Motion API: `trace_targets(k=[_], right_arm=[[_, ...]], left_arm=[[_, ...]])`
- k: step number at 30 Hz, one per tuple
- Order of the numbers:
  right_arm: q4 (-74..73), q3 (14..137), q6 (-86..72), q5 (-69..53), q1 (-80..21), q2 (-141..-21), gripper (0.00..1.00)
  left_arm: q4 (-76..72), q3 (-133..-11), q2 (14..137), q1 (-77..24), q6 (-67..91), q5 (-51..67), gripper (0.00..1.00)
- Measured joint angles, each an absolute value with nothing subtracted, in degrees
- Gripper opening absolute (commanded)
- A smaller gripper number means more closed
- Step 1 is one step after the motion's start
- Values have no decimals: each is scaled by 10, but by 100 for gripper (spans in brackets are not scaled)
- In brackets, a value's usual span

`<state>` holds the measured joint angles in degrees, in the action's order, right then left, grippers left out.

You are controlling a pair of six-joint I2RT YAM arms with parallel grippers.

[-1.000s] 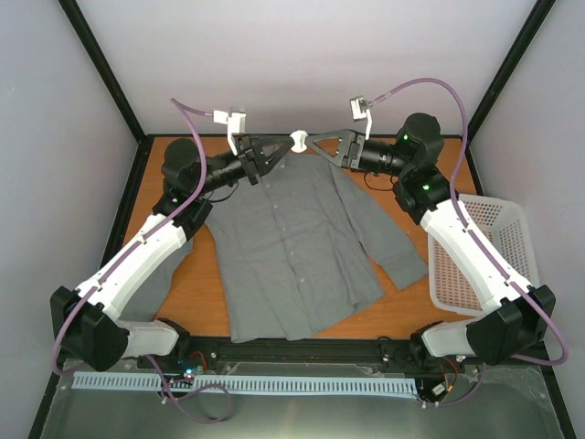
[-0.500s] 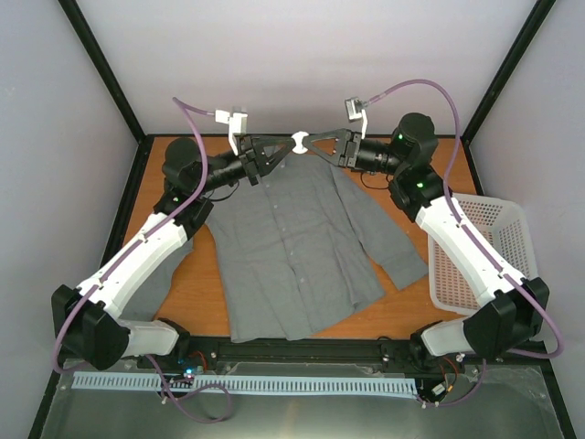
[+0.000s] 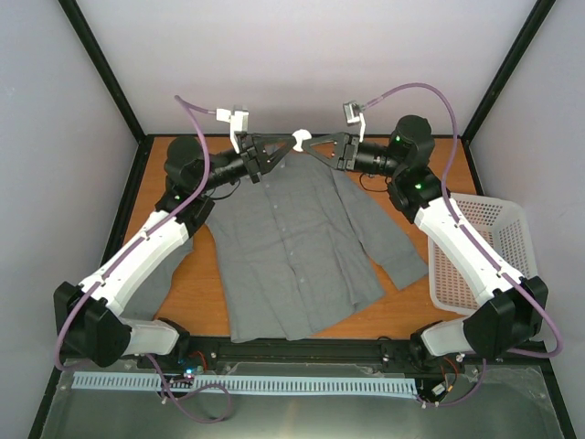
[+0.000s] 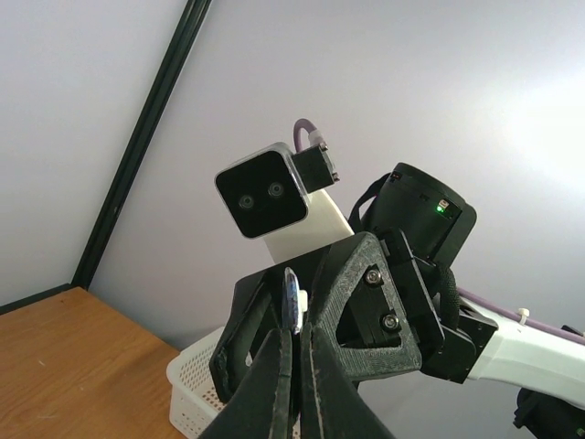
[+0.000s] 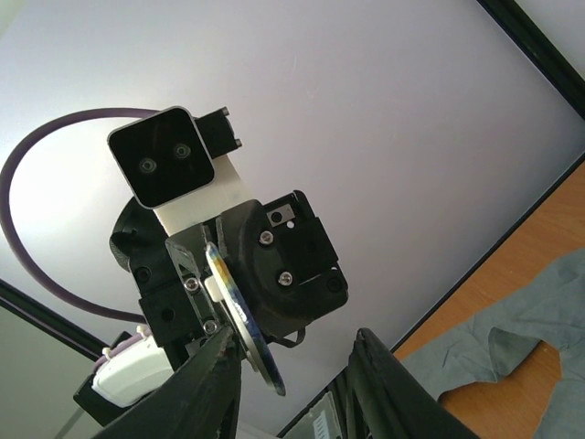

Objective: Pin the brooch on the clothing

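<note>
From above, the left gripper [image 3: 285, 144] and right gripper [image 3: 309, 141] meet tip to tip over the collar of the clothing [image 3: 292, 238], the brooch [image 3: 297, 139] between them. Left wrist view: its fingers clamp the brooch edge-on. Right wrist view: its fingers stand well apart, gripping nothing. I reckon a skewed closing there could flick the badge loose

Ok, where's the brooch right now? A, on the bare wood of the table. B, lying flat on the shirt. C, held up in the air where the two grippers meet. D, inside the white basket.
C: the brooch is up in the air where the left gripper and the right gripper meet tip to tip, clear of the shirt; both wrist views show it against the wall.
</note>
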<state>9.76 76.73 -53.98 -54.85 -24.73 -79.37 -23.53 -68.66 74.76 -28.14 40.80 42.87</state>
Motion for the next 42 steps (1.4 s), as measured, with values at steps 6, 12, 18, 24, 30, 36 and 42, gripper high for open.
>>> trace_targets(k=[6, 12, 18, 24, 30, 36, 42], right_arm=[[80, 768, -531, -549, -247, -795, 28], [65, 770, -529, -549, -247, -796, 29], [58, 774, -530, -551, -248, -798, 30], [59, 774, -532, -558, -248, -802, 43], [18, 785, -471, -576, -248, -804, 75], [-139, 799, -314, -572, -245, -769, 74], [-196, 780, -266, -519, -244, -714, 77]], left_arm=[[-233, -688, 749, -280, 399, 430, 1], [-225, -688, 749, -279, 367, 437, 1], [-204, -692, 749, -279, 328, 453, 1], [-193, -692, 749, -279, 307, 454, 1], [-190, -691, 731, -284, 306, 414, 1], [-183, -690, 705, -284, 294, 374, 1], [-162, -690, 705, -284, 291, 358, 1]])
